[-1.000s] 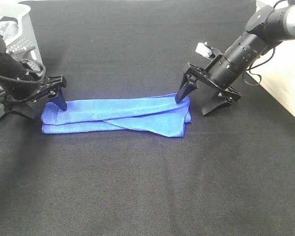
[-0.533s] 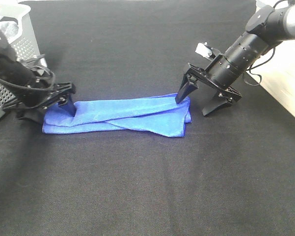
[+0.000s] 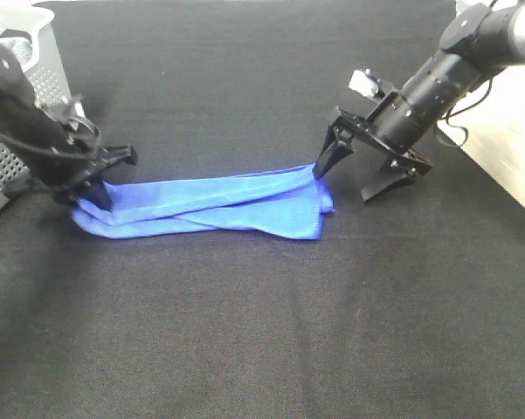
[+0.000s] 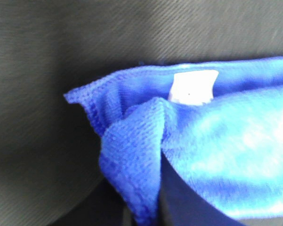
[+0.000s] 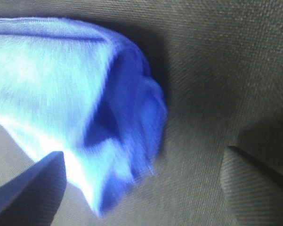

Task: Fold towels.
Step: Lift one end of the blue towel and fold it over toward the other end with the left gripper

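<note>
A blue towel (image 3: 210,205), folded into a long strip, lies across the black table. My left gripper (image 3: 92,188) is shut on the towel's left end and bunches it up. In the left wrist view the pinched corner (image 4: 132,155) shows next to a white label (image 4: 192,87). My right gripper (image 3: 343,183) is open at the towel's right end. One finger (image 3: 321,166) hovers at the towel's far corner and the other (image 3: 371,190) hovers off it over the bare table. The right wrist view shows the towel's end (image 5: 61,80) between the spread fingers.
A grey perforated basket (image 3: 35,52) with cloth in it stands at the far left, just behind my left arm. The table's right edge and a pale surface (image 3: 507,148) lie beyond my right arm.
My left gripper moved onto the towel's left end and closed on it, bunching it. The towel shifted slightly left. My right gripper stayed open and rose a little.
</note>
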